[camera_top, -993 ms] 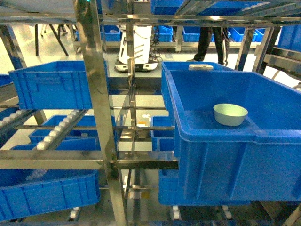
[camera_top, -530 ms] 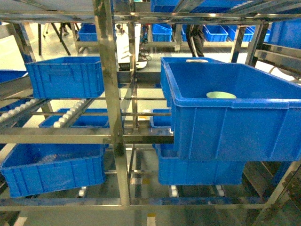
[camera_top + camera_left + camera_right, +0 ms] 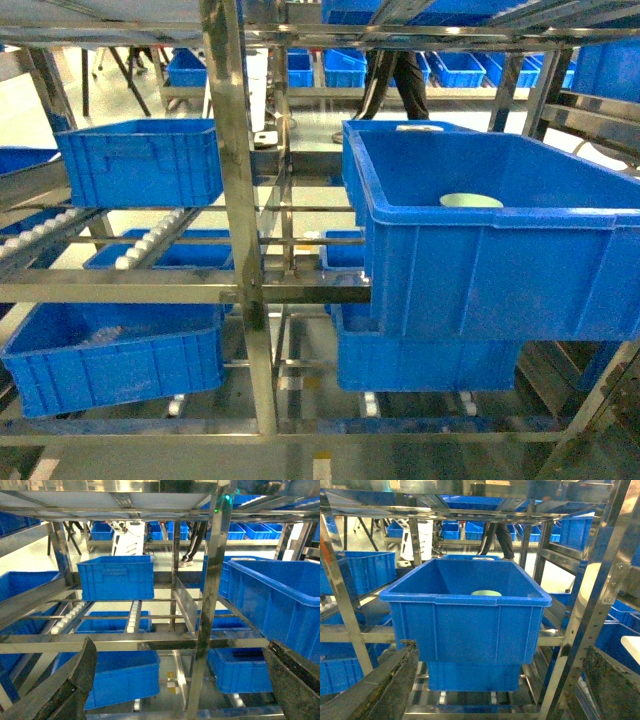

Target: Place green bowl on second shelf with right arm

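Both pincers [image 3: 180, 680] [image 3: 500, 680] spread wide, empty

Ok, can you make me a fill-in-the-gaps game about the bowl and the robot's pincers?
1. The green bowl sits inside a big ____ bin.
2. Both pincers, left and right, are wide ____.
3. The rack holding the bins is made of shiny ____.
4. The right pincer holds ____.

Missing words: blue; open; metal; nothing

1 green bowl [image 3: 470, 201] – in 1 big blue bin [image 3: 500, 270] – 1 steel rack [image 3: 238, 200].
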Available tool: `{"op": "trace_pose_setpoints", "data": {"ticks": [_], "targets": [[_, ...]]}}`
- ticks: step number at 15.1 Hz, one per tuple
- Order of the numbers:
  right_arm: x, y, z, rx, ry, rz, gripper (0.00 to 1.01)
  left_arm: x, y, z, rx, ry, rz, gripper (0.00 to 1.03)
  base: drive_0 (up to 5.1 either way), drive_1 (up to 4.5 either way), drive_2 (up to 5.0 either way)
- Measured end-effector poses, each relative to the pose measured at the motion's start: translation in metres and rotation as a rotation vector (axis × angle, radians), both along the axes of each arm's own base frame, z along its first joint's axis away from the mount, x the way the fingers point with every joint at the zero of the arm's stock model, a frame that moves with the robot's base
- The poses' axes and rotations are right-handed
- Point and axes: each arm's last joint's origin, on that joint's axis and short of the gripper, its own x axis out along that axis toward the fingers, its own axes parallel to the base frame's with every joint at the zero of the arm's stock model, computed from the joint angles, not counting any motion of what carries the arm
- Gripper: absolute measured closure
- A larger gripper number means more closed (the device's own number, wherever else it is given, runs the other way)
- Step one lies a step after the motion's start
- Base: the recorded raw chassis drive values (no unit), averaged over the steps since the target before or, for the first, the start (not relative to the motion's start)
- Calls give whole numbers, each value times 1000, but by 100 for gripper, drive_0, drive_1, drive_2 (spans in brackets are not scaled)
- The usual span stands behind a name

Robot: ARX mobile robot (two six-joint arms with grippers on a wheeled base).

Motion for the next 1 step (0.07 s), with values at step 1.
{"op": "trace_pose_setpoints", "data": {"ticks": [1], "targets": [[0,0,0,0,0,0,3,0,0,0,0,0,0,5,0,0,0]]}}
